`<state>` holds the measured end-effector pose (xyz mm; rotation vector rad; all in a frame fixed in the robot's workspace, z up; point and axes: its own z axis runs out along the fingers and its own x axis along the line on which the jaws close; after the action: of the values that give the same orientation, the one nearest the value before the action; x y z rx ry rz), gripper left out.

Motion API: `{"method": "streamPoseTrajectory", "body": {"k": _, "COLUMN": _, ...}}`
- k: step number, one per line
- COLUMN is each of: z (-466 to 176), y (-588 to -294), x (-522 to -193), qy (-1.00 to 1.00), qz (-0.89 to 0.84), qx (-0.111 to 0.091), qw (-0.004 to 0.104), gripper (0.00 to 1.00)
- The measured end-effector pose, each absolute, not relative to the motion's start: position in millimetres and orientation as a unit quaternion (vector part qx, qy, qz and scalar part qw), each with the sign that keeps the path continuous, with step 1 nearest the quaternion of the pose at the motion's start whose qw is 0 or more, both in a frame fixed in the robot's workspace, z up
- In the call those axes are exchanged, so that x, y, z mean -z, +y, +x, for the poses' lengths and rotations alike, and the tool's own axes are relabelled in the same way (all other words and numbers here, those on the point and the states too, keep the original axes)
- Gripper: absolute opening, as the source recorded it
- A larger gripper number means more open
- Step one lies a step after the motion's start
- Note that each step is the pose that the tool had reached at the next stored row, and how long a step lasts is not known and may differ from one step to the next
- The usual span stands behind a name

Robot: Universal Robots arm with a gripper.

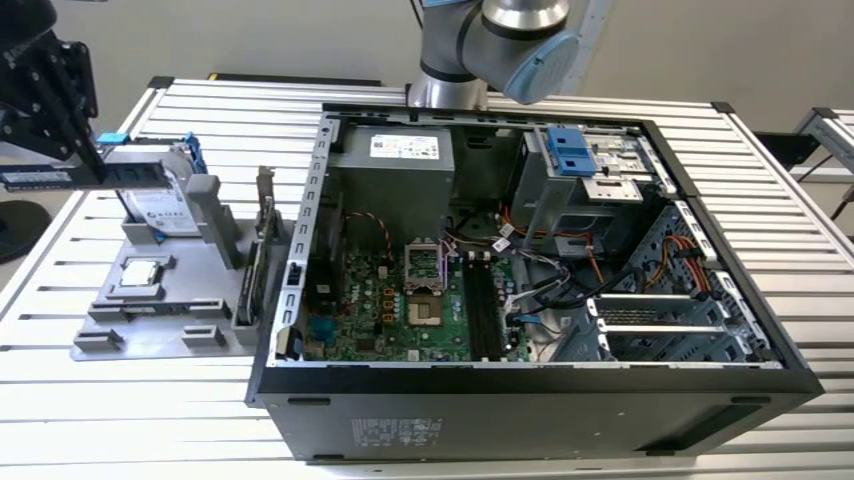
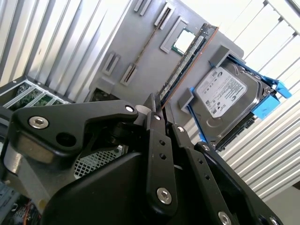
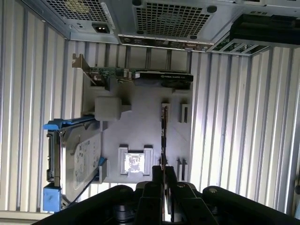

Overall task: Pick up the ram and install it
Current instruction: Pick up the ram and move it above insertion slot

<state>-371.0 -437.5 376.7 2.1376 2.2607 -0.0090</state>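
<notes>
my gripper (image 3: 164, 172) is clenched on the ram (image 3: 164, 133), edge-on over the grey tray (image 3: 140, 124), well apart from the case (image 1: 534, 420). i think a narrow grip like this could let it twist and slip.

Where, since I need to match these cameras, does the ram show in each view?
Exterior view: ram at the far left, just left of the hard drive.
Second wrist view: ram edge-on, running out from the gripper, alongside the hard drive.
First wrist view: ram edge-on, running out from the gripper, across the grey holder.
Shared landmark: the blue-framed hard drive.
</notes>
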Motion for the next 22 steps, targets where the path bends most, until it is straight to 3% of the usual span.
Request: {"method": "streamPoseTrajectory", "body": {"k": 22, "z": -365.8, "y": -437.4, "x": -381.9, "qy": 0.727, "qz": 0.687, "qx": 0.003, "qw": 0.015, "gripper": 0.00}}
